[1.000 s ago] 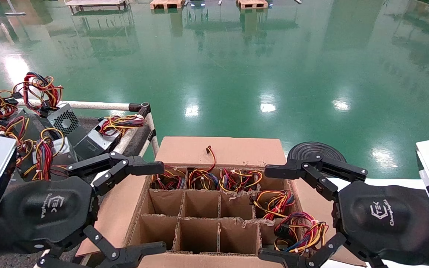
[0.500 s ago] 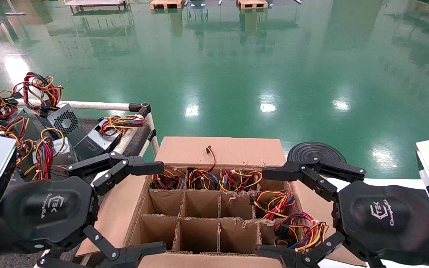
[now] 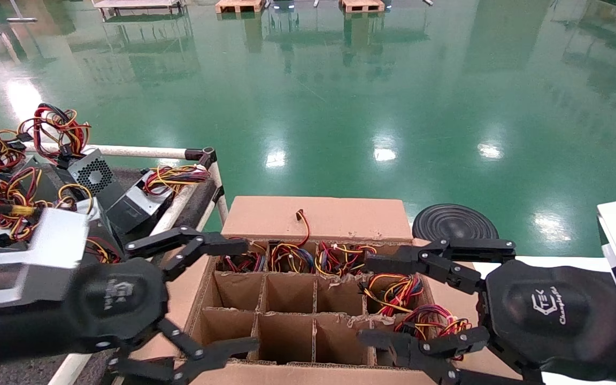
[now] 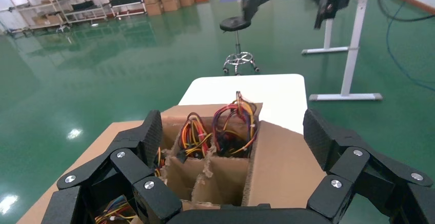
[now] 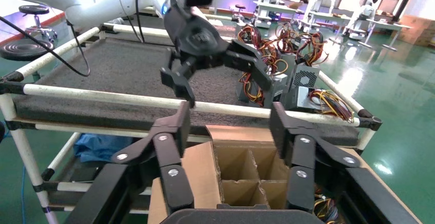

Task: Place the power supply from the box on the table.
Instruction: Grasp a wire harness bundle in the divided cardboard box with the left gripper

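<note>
L gripper [image 3: 209,302] jaws apart, over box [image 3: 318,216] L edge | R gripper [image 3: 393,299] jaws apart, over R cells w/ wires [image 3: 431,321]

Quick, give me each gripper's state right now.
Left gripper: open, holding nothing, over the left edge of the box.
Right gripper: open, holding nothing, over the wire-filled cells on the box's right.
</note>
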